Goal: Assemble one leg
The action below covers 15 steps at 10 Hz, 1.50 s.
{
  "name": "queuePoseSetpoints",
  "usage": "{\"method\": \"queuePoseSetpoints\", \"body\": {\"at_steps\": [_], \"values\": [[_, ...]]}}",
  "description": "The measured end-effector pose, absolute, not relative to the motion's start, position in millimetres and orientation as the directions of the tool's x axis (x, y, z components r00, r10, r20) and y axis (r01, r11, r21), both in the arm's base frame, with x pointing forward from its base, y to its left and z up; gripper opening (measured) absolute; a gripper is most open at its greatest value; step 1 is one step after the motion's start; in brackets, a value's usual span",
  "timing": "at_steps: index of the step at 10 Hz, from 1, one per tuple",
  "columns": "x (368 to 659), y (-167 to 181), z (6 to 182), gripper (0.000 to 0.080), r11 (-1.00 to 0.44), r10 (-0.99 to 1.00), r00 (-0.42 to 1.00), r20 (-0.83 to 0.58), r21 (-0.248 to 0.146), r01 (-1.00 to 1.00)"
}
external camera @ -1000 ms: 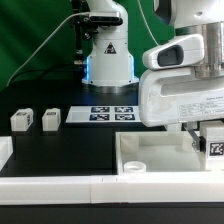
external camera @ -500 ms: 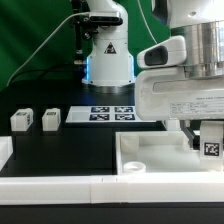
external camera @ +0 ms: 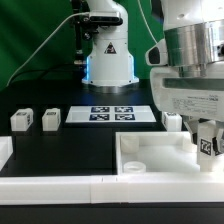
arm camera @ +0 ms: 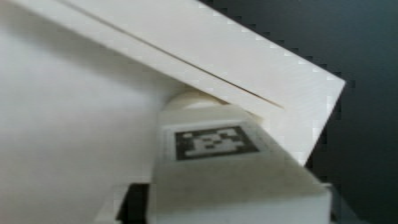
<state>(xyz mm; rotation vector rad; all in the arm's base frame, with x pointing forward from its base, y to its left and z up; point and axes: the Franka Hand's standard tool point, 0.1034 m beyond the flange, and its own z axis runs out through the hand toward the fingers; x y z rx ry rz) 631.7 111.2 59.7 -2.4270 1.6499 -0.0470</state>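
Observation:
My gripper [external camera: 207, 150] is shut on a leg [external camera: 209, 145], a small white block with a black-and-white marker on its face. It holds the leg at the right end of the large white tray-like piece [external camera: 150, 150], over its near right corner. In the wrist view the leg [arm camera: 217, 142] reaches from the jaws to the corner of the tray-like piece [arm camera: 71, 110] and seems to touch it. Two more legs [external camera: 22, 120] [external camera: 50, 119] stand on the black table at the exterior view's left. A round socket [external camera: 135, 167] shows in the tray's near left corner.
The marker board [external camera: 110, 114] lies at the middle back of the table, in front of the robot base [external camera: 108, 55]. Another small white block [external camera: 172, 121] stands just behind the tray. White rails [external camera: 60, 187] run along the table's front edge and left side.
The wrist has turned about its upright axis, but the hand's broad face still faces the camera. The held leg has shifted slightly left and stays over the tray's right end.

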Motion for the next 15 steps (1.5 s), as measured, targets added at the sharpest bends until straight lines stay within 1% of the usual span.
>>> {"method": "queuePoseSetpoints", "body": {"at_steps": [1, 3, 4, 5, 7, 9, 10, 11, 12, 13, 14, 15], "values": [[631.4, 111.8, 59.6, 0.03, -0.237, -0.959, 0.259, -0.118, -0.176, -0.955], [631.2, 112.6, 59.7, 0.03, -0.072, -0.983, 0.097, -0.156, -0.157, -0.985], [631.1, 113.4, 59.7, 0.03, 0.112, -0.976, -0.084, -0.199, -0.131, -0.985], [629.9, 113.4, 58.6, 0.03, 0.232, -0.952, -0.203, -0.23, -0.104, -0.967], [629.5, 113.2, 58.3, 0.03, 0.369, -0.904, -0.341, -0.256, -0.067, -0.927], [630.0, 112.1, 58.9, 0.03, 0.432, -0.878, -0.406, -0.253, -0.055, -0.9], [629.3, 112.5, 57.7, 0.0375, 0.415, -0.886, -0.389, -0.251, -0.058, -0.908], [629.2, 112.9, 57.6, 0.0523, 0.414, -0.887, -0.388, -0.251, -0.058, -0.909], [629.1, 113.1, 57.5, 0.0523, 0.411, -0.888, -0.385, -0.251, -0.058, -0.91], [628.9, 114.0, 57.6, 0.0622, 0.406, -0.89, -0.38, -0.251, -0.059, -0.912], [629.0, 116.8, 59.1, 0.0622, 0.392, -0.896, -0.365, -0.252, -0.064, -0.918], [629.8, 120.1, 63.1, 0.0645, 0.376, -0.902, -0.348, -0.256, -0.072, -0.924]]}}
